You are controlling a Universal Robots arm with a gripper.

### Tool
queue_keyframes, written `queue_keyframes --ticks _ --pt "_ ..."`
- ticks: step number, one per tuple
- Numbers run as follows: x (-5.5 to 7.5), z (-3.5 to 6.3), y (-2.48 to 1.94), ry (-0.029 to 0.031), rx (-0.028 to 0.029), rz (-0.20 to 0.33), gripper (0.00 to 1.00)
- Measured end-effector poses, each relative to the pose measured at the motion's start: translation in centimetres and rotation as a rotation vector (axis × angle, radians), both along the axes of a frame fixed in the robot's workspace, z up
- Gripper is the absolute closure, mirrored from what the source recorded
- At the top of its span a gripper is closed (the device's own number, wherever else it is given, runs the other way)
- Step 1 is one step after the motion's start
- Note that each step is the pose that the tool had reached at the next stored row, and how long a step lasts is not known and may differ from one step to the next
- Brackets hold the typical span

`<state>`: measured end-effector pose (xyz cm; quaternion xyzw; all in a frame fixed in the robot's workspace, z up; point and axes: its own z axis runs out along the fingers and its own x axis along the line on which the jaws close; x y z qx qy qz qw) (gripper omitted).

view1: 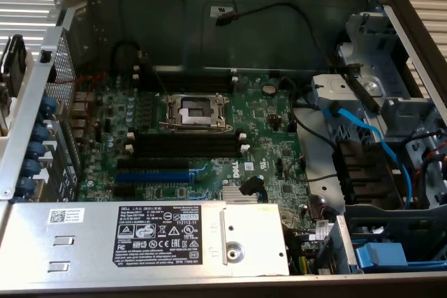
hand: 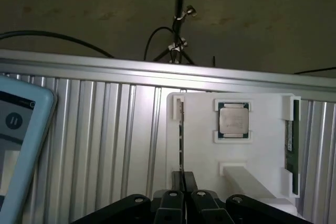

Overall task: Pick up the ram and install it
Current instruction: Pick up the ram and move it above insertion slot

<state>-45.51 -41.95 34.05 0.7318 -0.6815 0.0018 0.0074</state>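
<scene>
**Robot's fingers close on a memory stick in its holder**

Seen from the wrist, the gripper (hand: 184,178) hangs over a white holder (hand: 257,145) that lies on a ribbed metal bench (hand: 105,129). Its two fingers (hand: 192,181) are drawn almost together. The memory stick (hand: 181,135) stands on its thin edge along one side edge of the holder. The stick's near end runs into the narrow slit between the fingers, so they appear to pinch it. Whether the stick has left its groove cannot be told.

A square processor chip (hand: 233,120) sits in a frame at the middle of the holder. A second memory stick (hand: 290,140), dark green with a pale label, stands along the holder's opposite side edge. A pale blue tablet (hand: 18,145) rests near the bench's edge, well apart from the holder.

The exterior view looks down into an open computer case (view1: 209,26). On the green circuit board (view1: 265,113), long black slots (view1: 185,146) with white end clips run beside the processor socket (view1: 195,111). A blue slot (view1: 154,176) lies between the black slots and the labelled power supply (view1: 147,239) at the case's near edge.
</scene>
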Motion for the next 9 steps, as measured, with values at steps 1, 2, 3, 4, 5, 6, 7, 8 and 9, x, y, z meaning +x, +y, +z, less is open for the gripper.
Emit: queue_keyframes --ticks 1,2,3,4,5,6,7,8,9 --pt "0.17 0.19 0.01 -0.0004 -0.0003 0.0 0.88" --pt "0.2 0.28 0.01 -0.0002 -0.0042 0.0 0.88" --pt "0.2 0.27 0.0 -0.0004 -0.0068 0.0 0.88" --pt "0.2 0.27 0.0 -0.0004 -0.0068 0.0 0.88" --pt "0.2 0.28 0.0 -0.0003 -0.0069 0.0 0.88" --pt "0.2 0.28 0.0 -0.0003 -0.007 0.0 0.88" --pt "0.21 0.29 0.01 -0.0001 -0.0081 0.0 0.88" --pt "0.21 0.29 0.08 -0.0001 -0.0106 0.0 0.88" --pt "0.21 0.41 0.1 -0.0001 -0.0132 0.0 0.88"
